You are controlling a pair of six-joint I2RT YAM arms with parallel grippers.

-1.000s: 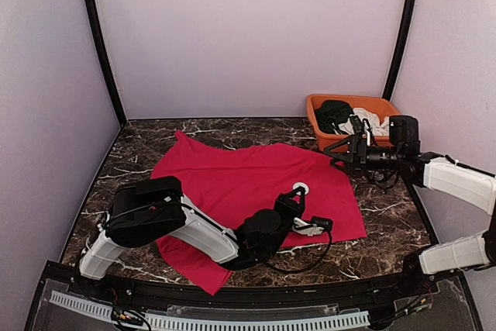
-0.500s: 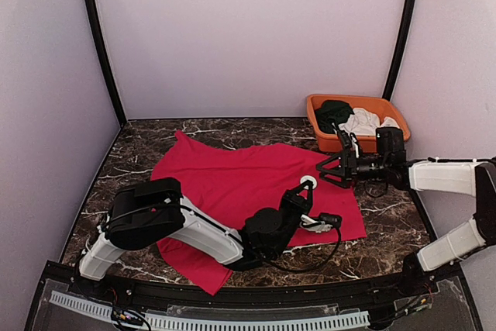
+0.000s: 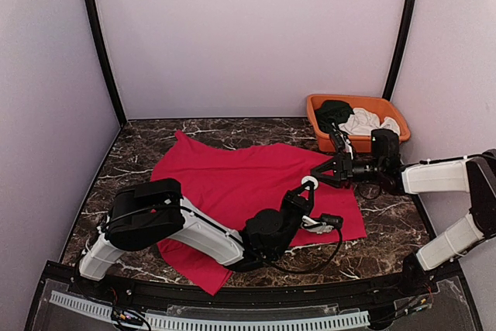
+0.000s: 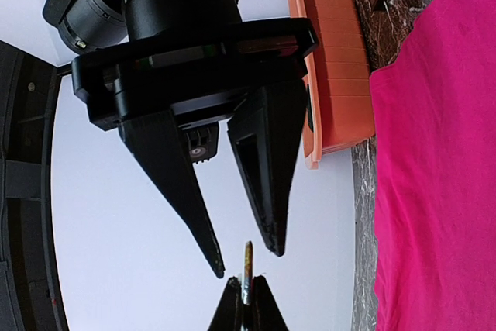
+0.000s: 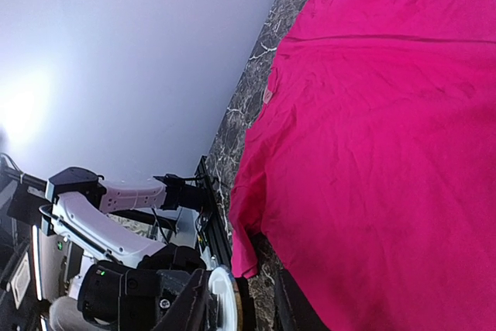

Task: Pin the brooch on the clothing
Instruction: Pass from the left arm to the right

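Overhead, the red T-shirt [image 3: 232, 180] is lying spread flat on the marble table [image 3: 132, 160], just left of the orange basket [image 3: 312, 114]. The left gripper [image 3: 307, 190] is clenching a white round brooch [image 3: 309, 183] above the shirt's edge nearest the basket. The right gripper [image 3: 318, 176] is pointing at it from the basket side.

Through the left wrist camera, the brooch [image 4: 248, 257] is showing edge-on, with the right gripper's fingers [image 4: 182, 184] standing apart on either side, not touching it.

From the right wrist, the white disc [image 5: 225, 300] is sitting between those fingers, away from the basket.
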